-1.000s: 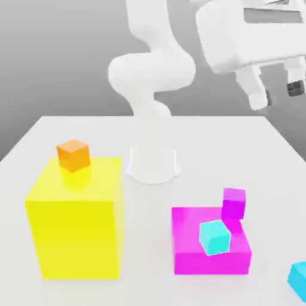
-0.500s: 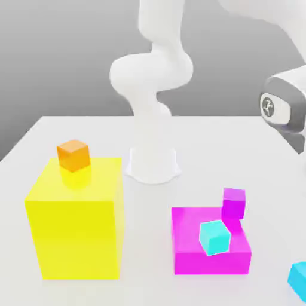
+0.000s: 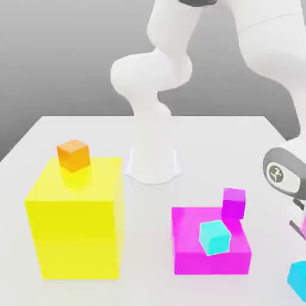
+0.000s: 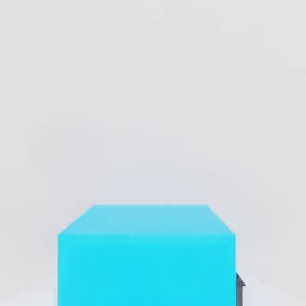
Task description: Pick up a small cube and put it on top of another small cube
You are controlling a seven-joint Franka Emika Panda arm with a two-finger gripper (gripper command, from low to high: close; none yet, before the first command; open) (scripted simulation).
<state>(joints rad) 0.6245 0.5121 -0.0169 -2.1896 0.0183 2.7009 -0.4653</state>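
Now the tool is clasping the sky-blue cube

Across the exterior view, from left to right, the yellow block and the pink slab are staying put, while the arm is reaching lower at the right than a moment ago. The tool is now closing on the sky-blue cube, which had been waiting untouched on the tabletop near the right edge. The picking step is apparently nearing its end; lifting is seemingly coming next, then stacking.

Counting left to right: one yellow block is carrying one orange cube; one pink slab is holding up one turquoise cube; one magenta cube is standing by the slab's far right corner; one sky-blue cube is sitting low at the right. That is making four small cubes, two larger blocks and one arm. Which cube is serving as the base, the task is leaving open.
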